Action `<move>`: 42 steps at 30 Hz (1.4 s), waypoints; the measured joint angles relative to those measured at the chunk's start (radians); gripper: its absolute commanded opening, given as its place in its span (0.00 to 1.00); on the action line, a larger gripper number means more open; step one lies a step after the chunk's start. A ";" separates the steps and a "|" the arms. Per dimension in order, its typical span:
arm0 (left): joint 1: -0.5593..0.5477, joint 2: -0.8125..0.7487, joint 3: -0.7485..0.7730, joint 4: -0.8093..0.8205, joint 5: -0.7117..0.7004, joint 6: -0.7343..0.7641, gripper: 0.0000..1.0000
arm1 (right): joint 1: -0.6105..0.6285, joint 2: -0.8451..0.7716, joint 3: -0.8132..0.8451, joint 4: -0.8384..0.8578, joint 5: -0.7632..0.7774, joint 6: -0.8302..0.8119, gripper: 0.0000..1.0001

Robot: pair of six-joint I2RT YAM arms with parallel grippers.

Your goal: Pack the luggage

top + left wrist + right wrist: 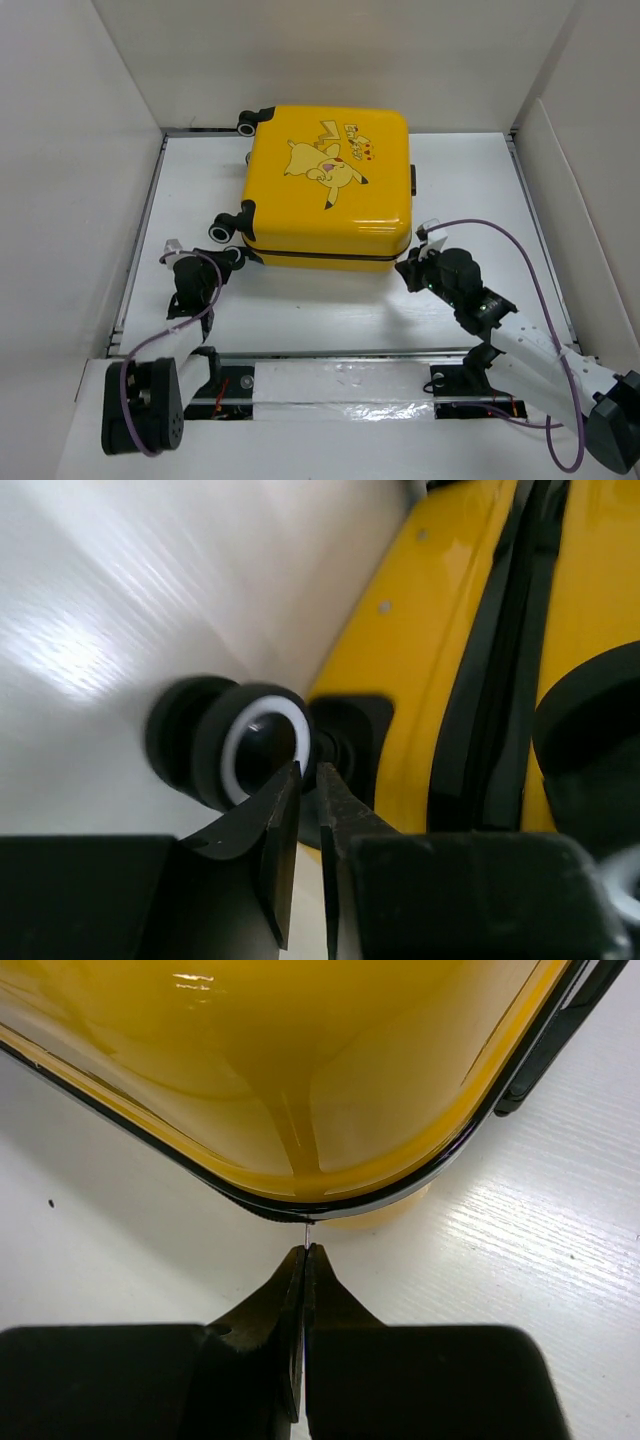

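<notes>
Left end effector [312, 772]: my two black fingers stand narrow, with only a slit between them, and I see nothing caught in it.
Its place: the tips sit just in front of the black caster wheel with a white ring [250, 750], at the near-left corner of the case.
Why there: I judge that the closed tips act as a stop or a nudge against that corner rather than a grip.
Right end effector [305, 1252]: my fingers are pressed flat together. A hair-thin sliver runs from their tips up to the black zip seam [265, 1210]. I cannot tell whether it is a zip pull pinched edge-on.
Why there: the tips point squarely at the seam on the rounded near-right corner, so I take this for zip work.
Luggage: the small bright-yellow hard-shell suitcase with a cartoon Pikachu print [325, 185] lies flat on the white desk [330, 310]. Its print faces up, both shells are together, the wheels are to my left and the black side handle [413, 178] is to my right.
Stage: the shells meet along the whole near edge, so packing looks close to done. I cannot tell whether the zip is fully run.
Risk: a light case on a smooth desk may slide under a one-sided push. My arms at opposite near corners should brace it.
</notes>
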 measured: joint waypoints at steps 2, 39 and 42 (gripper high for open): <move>-0.023 0.072 0.004 0.064 0.029 0.000 0.14 | 0.000 0.006 0.000 0.003 -0.002 0.000 0.00; -0.338 0.502 0.124 0.461 -0.183 0.064 0.18 | 0.434 0.851 0.415 0.537 0.195 0.048 0.00; -0.344 0.361 0.097 0.334 -0.181 0.112 0.42 | 0.439 0.834 0.390 0.562 0.206 0.043 0.00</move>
